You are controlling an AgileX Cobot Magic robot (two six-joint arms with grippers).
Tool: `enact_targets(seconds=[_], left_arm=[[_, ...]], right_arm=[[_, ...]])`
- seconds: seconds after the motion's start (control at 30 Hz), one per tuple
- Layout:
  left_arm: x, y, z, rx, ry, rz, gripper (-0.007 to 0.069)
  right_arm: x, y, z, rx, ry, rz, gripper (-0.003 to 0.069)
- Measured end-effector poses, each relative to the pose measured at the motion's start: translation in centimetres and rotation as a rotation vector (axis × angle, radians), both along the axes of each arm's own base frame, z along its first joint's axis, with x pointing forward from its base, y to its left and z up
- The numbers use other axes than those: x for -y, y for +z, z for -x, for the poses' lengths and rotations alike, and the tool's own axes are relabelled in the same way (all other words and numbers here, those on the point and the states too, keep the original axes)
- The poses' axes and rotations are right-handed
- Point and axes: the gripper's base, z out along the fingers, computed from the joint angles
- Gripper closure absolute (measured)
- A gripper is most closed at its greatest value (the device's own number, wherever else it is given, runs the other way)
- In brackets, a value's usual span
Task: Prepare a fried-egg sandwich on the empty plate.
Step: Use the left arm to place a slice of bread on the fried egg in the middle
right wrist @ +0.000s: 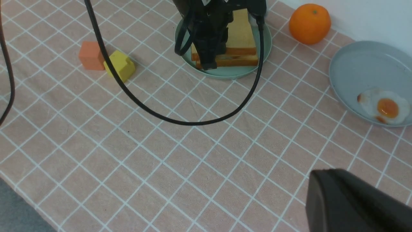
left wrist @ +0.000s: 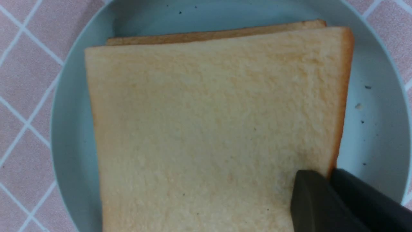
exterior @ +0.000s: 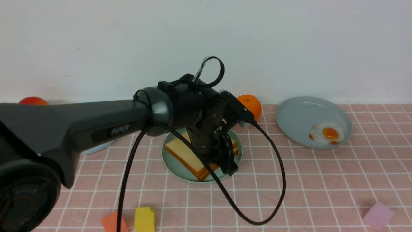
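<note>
Right at the tip of the left gripper point(left wrist: 330, 188), the two dark fingers point(left wrist: 310, 203) are drawn almost together with only a thin seam between them. The crust edge of the top slice point(left wrist: 209, 129) runs straight into that seam! One finger sits over the bread's face, the other just off its edge, over bare plate. Whether they actually nip the crust, I cannot tell.

The top slice lies flat on the lower slice point(left wrist: 209, 34), slightly skewed, so a strip of the lower one peeks out along one side. Both rest on the mint-green plate point(left wrist: 375, 112).

Out to the front view now. The left arm point(exterior: 80, 129) reaches across from the left, wrist bent down over that plate. Its black cable point(exterior: 280, 180) loops onto the pink checked cloth point(exterior: 322, 180).

Just behind the plate, an orange point(exterior: 252, 104) sits by the wall. Off to the right, well apart from the toast, the fried egg point(exterior: 327, 132) lies in the near right part of the grey plate point(exterior: 297, 116). A sliver of pale blue plate point(exterior: 96, 149) shows under the arm.

At the near edge, an orange block point(exterior: 112, 223) sits just beside a yellow block point(exterior: 145, 219), with a pink block point(exterior: 378, 215) far right.

The right gripper point(right wrist: 354, 203) shows only as one dark shape in its own camera, above open cloth. How wide it stands, I cannot tell.
</note>
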Motion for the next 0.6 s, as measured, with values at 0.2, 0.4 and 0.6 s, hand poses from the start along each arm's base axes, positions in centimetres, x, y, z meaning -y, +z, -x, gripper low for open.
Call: enact_targets(seconds=[0.2,0.4,0.6], left_arm=[[0.07,0.17,-0.31,0.043,-0.019,-0.001,0.0484],[0.16,0.28,-0.47,0.065,-0.028,0.005,0.0365],[0.16,0.25,-0.42,0.046,0.029,0.036,0.0326]], right_arm=[[0.0,0.0,0.0,0.0,0.0,0.0,0.0634],[0.0,0.0,0.0,0.0,0.0,0.0,0.0631],[0.0,0.0,0.0,0.0,0.0,0.0,0.0628]])
